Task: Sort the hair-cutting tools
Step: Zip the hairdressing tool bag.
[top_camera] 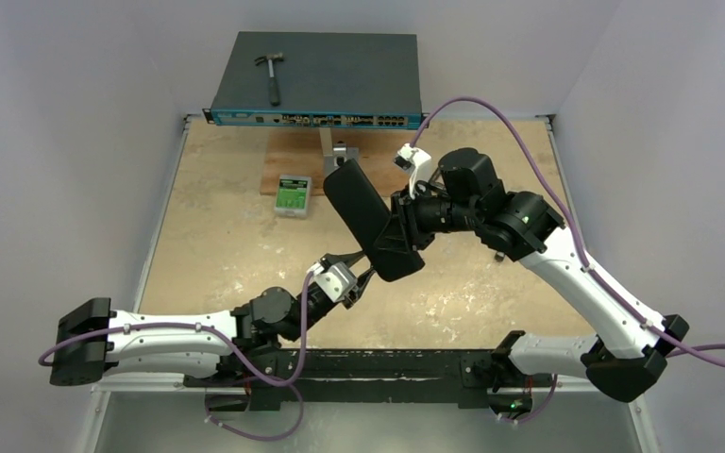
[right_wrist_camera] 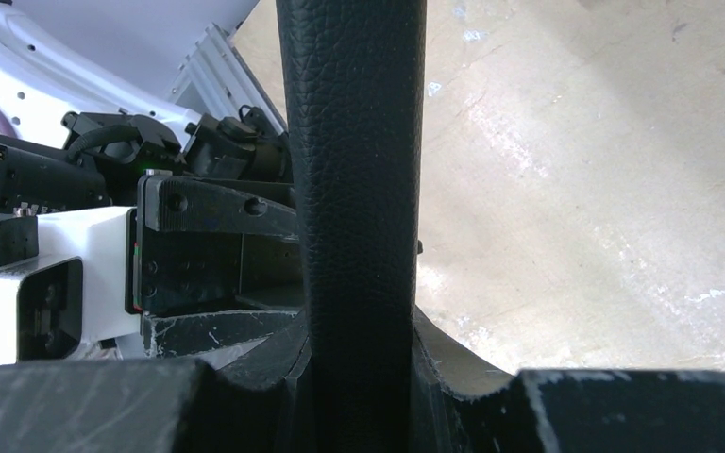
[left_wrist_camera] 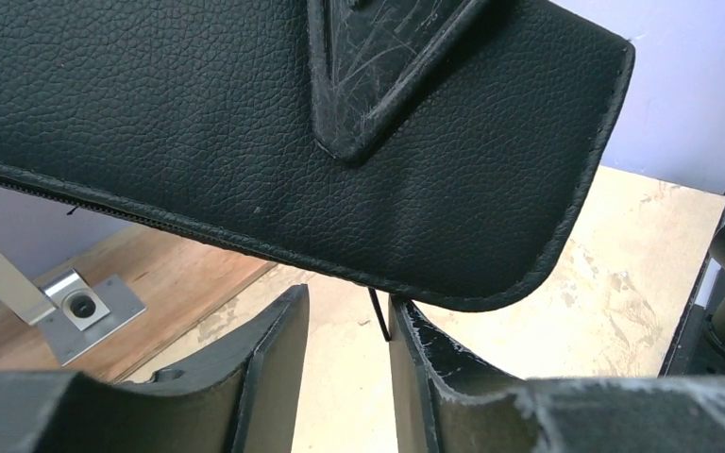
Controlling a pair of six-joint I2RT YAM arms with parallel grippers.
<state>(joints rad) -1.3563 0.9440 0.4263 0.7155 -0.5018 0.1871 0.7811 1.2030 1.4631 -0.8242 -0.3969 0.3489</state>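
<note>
The left gripper (top_camera: 363,275) stands over the middle of the counter (top_camera: 227,236). Its jaws are apart, with nothing clamped between them. In the left wrist view their tips sit just under the lower seam of a black leather pouch (top_camera: 359,203), and a thin black strand (left_wrist_camera: 378,316) hangs from that seam into the gap. A small green box (top_camera: 294,194) lies near the far edge, left of middle. Beyond that edge a hammer (top_camera: 271,74) rests on a dark flat unit (top_camera: 340,75). The pouch is held clear of the counter over its middle, tilted, with its upper end towards the far edge. The right gripper (right_wrist_camera: 359,330) has its jaws clamped across the pouch's lower part. The hair-cutting tools cannot be seen; what the pouch contains cannot be told.
</note>
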